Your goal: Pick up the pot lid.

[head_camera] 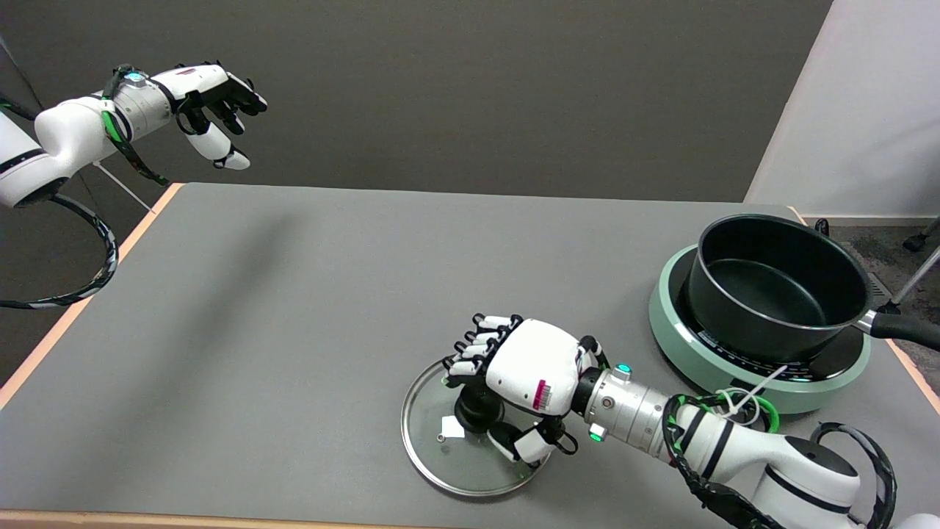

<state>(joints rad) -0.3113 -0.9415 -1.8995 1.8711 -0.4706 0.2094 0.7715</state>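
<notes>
the pot lid (470,448) lies flat on the counter (294,308), well apart from the pot (778,294). the right hand (525,371) hangs over its black knob (477,408), fingers apart and holding nothing. best to settle lower, centre the knob between thumb and fingers, close firmly, then lift straight up so the glass stays level.

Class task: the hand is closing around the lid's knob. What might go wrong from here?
1. The right hand is around the knob but the grip looks loose; the glass lid may slip or tilt when lifted.
2. The lid lies near the table edge, so a nudge might push it off.
</notes>
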